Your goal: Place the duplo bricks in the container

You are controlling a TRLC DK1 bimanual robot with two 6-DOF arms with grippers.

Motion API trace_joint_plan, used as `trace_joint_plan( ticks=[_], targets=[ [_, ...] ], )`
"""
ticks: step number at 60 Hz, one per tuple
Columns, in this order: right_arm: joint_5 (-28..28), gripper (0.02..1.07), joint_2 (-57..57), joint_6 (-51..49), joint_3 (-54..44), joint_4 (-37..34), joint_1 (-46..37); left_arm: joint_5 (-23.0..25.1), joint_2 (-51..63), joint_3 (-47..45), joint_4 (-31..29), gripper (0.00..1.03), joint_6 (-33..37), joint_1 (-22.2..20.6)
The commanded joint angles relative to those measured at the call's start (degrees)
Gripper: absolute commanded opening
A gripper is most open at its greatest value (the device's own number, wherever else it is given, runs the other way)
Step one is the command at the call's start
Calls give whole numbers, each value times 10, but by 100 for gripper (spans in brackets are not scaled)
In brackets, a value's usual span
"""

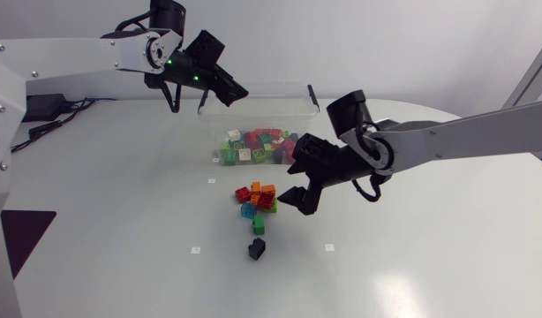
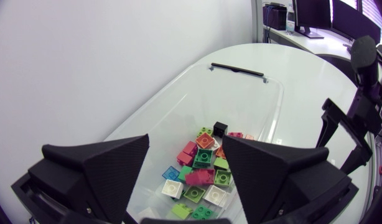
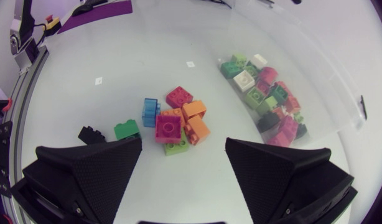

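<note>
A clear plastic container (image 1: 273,102) stands at the back middle of the table, holding many coloured duplo bricks (image 1: 253,146). My left gripper (image 1: 238,92) hovers open over its left end. In the left wrist view nothing is between its fingers, and the container's bricks (image 2: 203,171), a black one (image 2: 220,129) among them, lie below. In front of the container is a loose pile of bricks (image 1: 258,199). My right gripper (image 1: 291,183) stands open just right of the pile. The right wrist view shows magenta (image 3: 168,127), orange (image 3: 194,111), red (image 3: 179,96) and blue (image 3: 150,111) bricks ahead of the fingers.
A green brick (image 1: 259,225) and a black brick (image 1: 257,249) lie apart from the pile, nearer the front edge. My right arm (image 2: 359,112) shows beyond the container (image 2: 178,93) in the left wrist view. Small white markers (image 1: 195,250) dot the table.
</note>
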Motion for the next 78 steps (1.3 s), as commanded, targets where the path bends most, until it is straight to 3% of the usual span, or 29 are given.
trace_joint_plan(
  ticks=[1, 34, 60, 78],
  targets=[
    [3, 99, 26, -13, 17, -14, 10, -1, 13, 29, -12, 98, -7, -2],
    [4, 93, 87, -40, 70, -69, 22, -1, -101, -22, -86, 98, 27, 6],
    [38, 87, 131, -45, 120, -107, 52, -4, -239, -150, -99, 98, 66, 31],
    [55, 61, 168, -46, 155, -124, 64, -4, -316, -248, -109, 98, 110, 45]
  ],
)
